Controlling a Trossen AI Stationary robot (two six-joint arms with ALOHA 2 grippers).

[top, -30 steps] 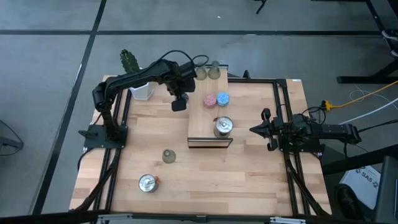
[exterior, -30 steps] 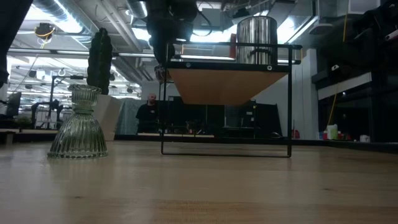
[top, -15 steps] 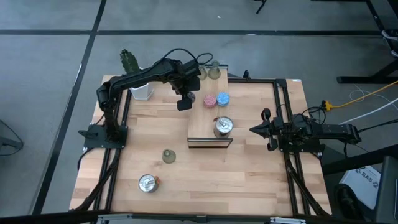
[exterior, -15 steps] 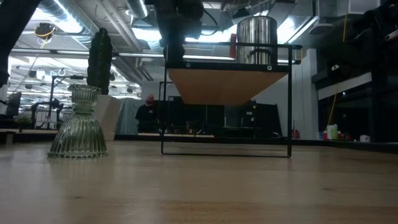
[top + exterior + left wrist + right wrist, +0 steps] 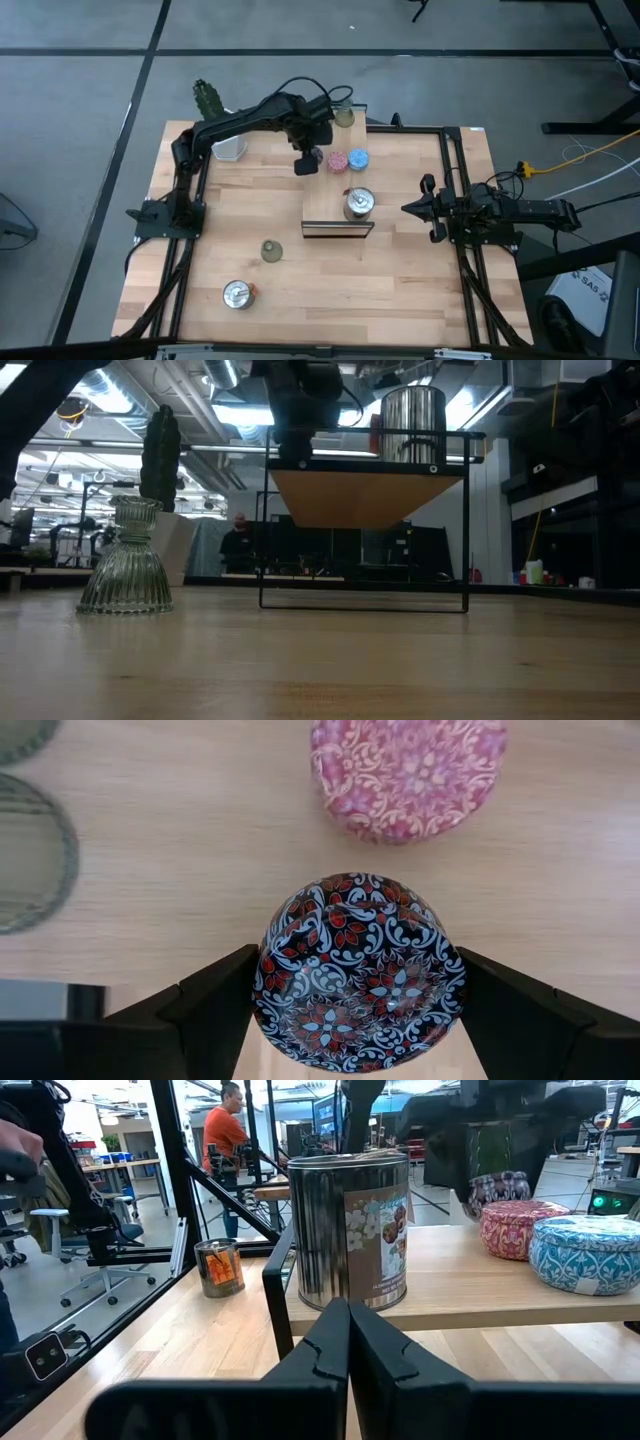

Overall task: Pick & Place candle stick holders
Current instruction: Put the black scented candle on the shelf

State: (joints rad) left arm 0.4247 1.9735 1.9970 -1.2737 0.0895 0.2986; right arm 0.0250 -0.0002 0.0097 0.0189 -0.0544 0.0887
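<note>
My left gripper [image 5: 306, 163] partly covers the purple holder [image 5: 358, 971] from above, but the wrist cam shows it, w/ its near edge cut off. Two olive holders [image 5: 32, 852] are clipped at that frame's edge. In the low view my left gripper's tips and the pink/blue holders are hidden behind the raised board [image 5: 365, 495].

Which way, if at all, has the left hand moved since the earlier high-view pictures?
Yes. The left hand, gripping the purple holder, has shifted right toward the pink holder on the wooden board.
</note>
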